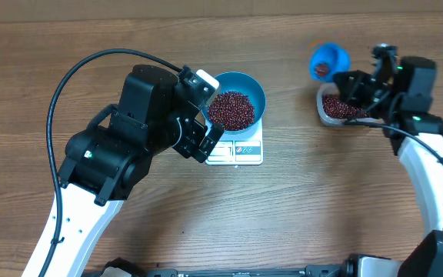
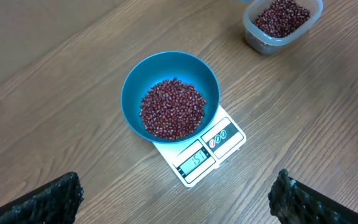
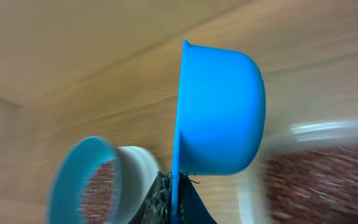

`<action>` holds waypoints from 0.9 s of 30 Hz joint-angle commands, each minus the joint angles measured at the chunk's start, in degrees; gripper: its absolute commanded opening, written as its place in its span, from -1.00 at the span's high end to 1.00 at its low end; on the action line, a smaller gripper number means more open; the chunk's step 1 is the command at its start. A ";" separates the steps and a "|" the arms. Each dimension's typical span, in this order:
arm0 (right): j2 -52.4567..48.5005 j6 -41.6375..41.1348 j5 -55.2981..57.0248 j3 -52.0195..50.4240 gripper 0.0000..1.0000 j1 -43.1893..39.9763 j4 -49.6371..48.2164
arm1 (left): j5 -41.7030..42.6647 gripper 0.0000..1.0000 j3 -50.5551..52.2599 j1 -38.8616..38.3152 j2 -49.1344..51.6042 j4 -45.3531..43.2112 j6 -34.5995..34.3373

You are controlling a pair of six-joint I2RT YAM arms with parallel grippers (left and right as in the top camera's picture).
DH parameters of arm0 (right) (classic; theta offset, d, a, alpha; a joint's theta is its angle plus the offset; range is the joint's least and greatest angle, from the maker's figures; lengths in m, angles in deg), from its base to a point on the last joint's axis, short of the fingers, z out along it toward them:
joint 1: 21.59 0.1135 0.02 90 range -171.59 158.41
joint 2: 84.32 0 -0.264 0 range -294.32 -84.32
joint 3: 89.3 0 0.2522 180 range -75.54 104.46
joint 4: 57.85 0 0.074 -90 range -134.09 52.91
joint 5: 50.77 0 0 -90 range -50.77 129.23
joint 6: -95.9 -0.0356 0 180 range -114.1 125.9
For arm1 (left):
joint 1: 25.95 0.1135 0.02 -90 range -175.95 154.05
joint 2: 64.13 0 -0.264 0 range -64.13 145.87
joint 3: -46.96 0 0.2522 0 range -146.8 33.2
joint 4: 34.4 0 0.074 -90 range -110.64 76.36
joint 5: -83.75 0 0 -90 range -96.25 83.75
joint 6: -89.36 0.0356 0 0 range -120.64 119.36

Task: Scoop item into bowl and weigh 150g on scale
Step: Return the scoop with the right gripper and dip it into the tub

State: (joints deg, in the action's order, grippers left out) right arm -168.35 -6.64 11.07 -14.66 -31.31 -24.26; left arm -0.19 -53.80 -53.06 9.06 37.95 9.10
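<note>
Wood counter (image 1: 298, 215) | bowl (image 2: 135, 87) of beans (image 2: 173, 109) on scale (image 2: 227, 135), ahead of released left hand (image 2: 176, 199) | tub (image 2: 257, 42) of beans under right hand (image 3: 173, 202), clenched on scoop (image 3: 219, 112)

blurred bowl (image 3: 79, 155) and tub (image 3: 328, 129) beyond the scoop (image 3: 219, 112), right wrist view

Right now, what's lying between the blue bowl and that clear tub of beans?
Nothing: only bare wooden table separates the bowl from the tub. The overhead and left wrist views both show it.
</note>
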 commanded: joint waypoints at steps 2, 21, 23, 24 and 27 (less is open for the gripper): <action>1.86 6.97 1.60 1.84 0.92 -2.99 2.62 | 1.03 -0.99 -1.22 0.09 0.31 -0.07 -0.61; 1.86 32.44 30.40 1.84 0.93 0.50 10.73 | 1.01 -0.99 -1.22 0.09 0.31 -0.07 -0.61; 1.86 32.57 34.82 1.86 0.93 2.62 10.67 | 1.03 -0.99 -1.22 0.11 0.31 -0.09 -0.61; 1.86 32.57 36.61 1.88 0.93 3.80 10.67 | 1.03 -0.99 -1.22 0.09 0.31 -0.09 -0.61; 1.86 32.57 41.79 1.88 0.93 7.26 10.73 | 1.01 -0.99 -1.22 0.09 0.31 -0.07 -0.59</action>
State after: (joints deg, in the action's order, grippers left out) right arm -168.26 24.53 43.99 -14.66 -26.61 -13.20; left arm -0.19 -53.80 -53.06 9.06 37.95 9.10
